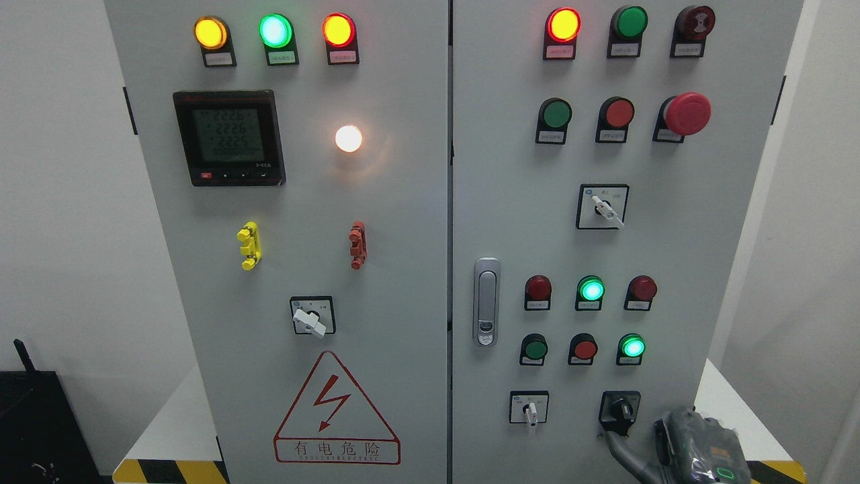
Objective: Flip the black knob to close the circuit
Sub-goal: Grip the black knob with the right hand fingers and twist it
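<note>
Grey elec cabinet (pixel 376 202), two doors, white walls behind, yellow/black hazard tape at base. Black knob (pixel 619 409) sits low on the right door, bottom row, on a black square plate; short dark handle, pointing roughly up, slightly glossy. Right hand (pixel 675 444) comes in from lower right corner, dark grey; one finger (pixel 613 445) reaches up w/ tip just below the knob plate, touching or nearly so – can't tell. Rest of the fingers mostly cut off by frame edge, so spread vs curled can't tell. Left of knob: white selector switch (pixel 530 409). Above: lit green lamp (pixel 632 347), red button (pixel 584 349). Door latch (pixel 486 301) near centre seam. Left door has meter display (pixel 228 138) & hazard triangle sign (pixel 336 413).
</note>
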`<state>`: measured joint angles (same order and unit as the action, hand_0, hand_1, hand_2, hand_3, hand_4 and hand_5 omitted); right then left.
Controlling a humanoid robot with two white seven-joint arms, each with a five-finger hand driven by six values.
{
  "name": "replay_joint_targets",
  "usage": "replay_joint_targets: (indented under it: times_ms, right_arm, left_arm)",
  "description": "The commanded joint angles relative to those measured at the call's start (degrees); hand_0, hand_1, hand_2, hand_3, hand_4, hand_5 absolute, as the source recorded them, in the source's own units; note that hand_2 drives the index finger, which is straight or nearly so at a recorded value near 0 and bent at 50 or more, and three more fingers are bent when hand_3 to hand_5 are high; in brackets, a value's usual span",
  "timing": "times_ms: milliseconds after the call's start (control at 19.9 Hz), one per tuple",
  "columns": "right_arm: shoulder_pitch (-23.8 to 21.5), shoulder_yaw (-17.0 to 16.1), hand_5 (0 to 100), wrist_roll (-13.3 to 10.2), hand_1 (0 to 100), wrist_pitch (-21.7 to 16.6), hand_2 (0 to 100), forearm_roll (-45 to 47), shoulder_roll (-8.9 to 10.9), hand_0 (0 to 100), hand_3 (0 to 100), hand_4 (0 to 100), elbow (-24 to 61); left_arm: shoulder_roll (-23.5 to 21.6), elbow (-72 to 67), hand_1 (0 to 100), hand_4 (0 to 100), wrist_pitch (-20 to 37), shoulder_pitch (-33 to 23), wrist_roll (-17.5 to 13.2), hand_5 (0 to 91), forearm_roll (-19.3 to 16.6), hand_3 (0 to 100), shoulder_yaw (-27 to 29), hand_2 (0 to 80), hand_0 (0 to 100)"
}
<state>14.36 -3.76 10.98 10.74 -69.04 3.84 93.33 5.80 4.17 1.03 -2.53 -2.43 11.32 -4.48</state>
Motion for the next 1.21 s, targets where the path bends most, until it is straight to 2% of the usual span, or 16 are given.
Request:
replay_joint_targets:
  times_ms: [0, 352, 855, 1156]
  right_arm:
    - [0.5, 0.0, 96, -0.1, 5, 0.1, 92, 0.1, -0.06, 0, 100, 90, 0.1]
    - [0.9, -0.5, 97, 0.0, 4, 1.3, 92, 1.3, 0.2, 0, 100, 90, -0.1]
    - [0.6, -1.8, 96, -0.1, 6, 1.6, 92, 3.3, 2.4, 0, 100, 90, -0.6]
    - [0.6, -2.0, 96, -0.2, 7, 1.6, 92, 3.5, 2.4, 0, 100, 90, -0.8]
  left_arm:
    - [0.0, 0.0, 56, 0, 0.0, 0.0, 0.0, 0.0, 0.0, 0, 0.0, 0.0, 12]
    - [0.0, 0.1, 56, 0, 0.0, 0.1, 0.0, 0.0, 0.0, 0, 0.0, 0.0, 12]
    - [0.0, 0.1, 56, 0, 0.0, 0.1, 0.0, 0.0, 0.0, 0, 0.0, 0.0, 12]
    - [0.0, 0.0, 56, 0, 0.0, 0.0, 0.0, 0.0, 0.0, 0, 0.0, 0.0, 12]
